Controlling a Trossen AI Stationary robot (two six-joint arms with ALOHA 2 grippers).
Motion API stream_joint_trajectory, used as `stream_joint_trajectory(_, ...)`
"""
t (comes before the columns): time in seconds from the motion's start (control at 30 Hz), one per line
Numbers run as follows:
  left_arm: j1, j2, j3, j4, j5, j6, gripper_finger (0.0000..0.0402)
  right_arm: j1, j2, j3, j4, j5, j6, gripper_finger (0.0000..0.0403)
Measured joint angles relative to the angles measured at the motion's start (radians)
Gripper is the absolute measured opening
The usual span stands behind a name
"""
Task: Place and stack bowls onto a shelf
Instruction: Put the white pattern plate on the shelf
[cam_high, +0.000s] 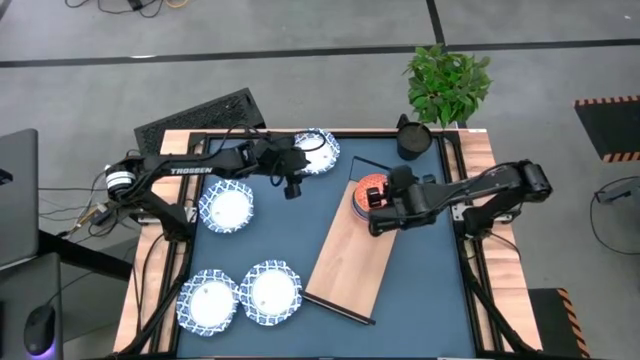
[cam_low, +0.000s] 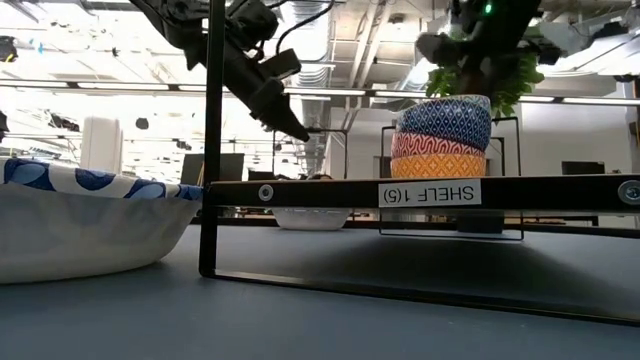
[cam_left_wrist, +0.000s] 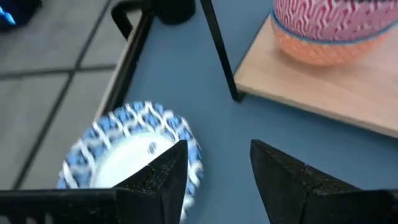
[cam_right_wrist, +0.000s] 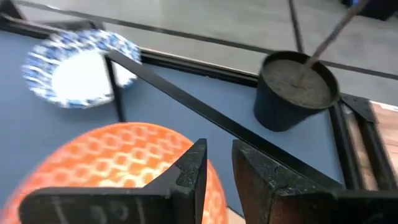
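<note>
Three small patterned bowls (cam_low: 442, 137), blue over red over orange, stack at the shelf's (cam_high: 350, 260) far end beneath the right gripper (cam_high: 378, 214), fingers released; the left gripper (cam_high: 291, 184) likewise.

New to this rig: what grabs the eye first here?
The stack of small patterned bowls on the far end of the slanted wooden shelf, with the right gripper over it. Then the white blue-rimmed bowls: three on the table's left side, one at the back beside the open left gripper.
</note>
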Motion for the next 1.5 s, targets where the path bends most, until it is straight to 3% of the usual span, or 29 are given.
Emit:
stream_joint_trajectory(0.37,0.045,0.199,0.006,0.068,0.051,0.141,0.0162,0.095,-0.036,0.066,-0.025,0.011,-0.003,0.0102)
stream_joint_trajectory(0.83,0.046,0.337,0.045,0.069,-0.227,0.274,0.0160,0.101,-0.037,0.066,-0.023,0.006,-0.003,0.0102)
stream_joint_trajectory(0.93,0.046,0.336,0.058,0.067,-0.227,0.280,0.0130,0.101,-0.037,0.066,-0.020,0.006,-0.003,0.0102)
stream_joint_trajectory(1.1,0.058,0.336,0.059,0.088,-0.218,0.273,0.0020,0.108,-0.037,0.066,-0.006,0.002,-0.003,0.0102)
stream_joint_trajectory(1.33,0.047,0.306,0.058,0.003,-0.246,0.213,0.0002,0.149,-0.037,0.066,0.002,0.000,0.001,0.0102)
stream_joint_trajectory(1.5,-0.028,0.158,0.058,-0.174,-0.306,0.178,0.0001,0.175,-0.037,0.066,-0.002,0.004,0.021,0.0102)
